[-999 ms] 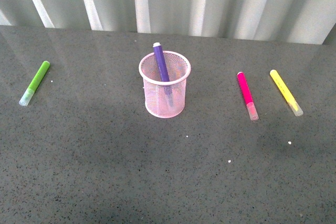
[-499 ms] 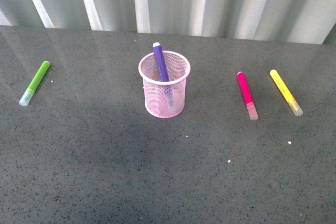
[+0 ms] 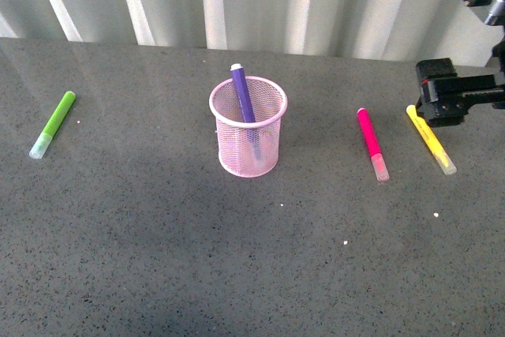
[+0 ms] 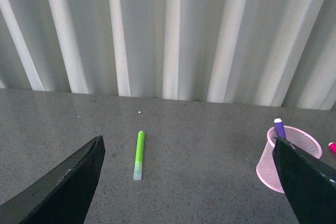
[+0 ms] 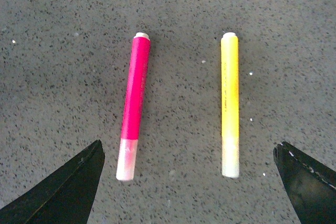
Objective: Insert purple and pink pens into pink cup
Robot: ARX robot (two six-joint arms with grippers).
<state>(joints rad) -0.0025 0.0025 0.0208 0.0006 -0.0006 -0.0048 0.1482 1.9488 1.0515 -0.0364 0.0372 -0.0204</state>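
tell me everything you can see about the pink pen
The pink pen is a short magenta highlighter-style marker that looks like plastic, with a translucent pale pink cap on the end nearer the robot and a small white plug at the far end. It lies flat on the dark speckled table, to the right of the pink cup and apart from it, roughly parallel to the yellow marker without touching it. The right gripper hangs above, fingers spread, not gripping it.
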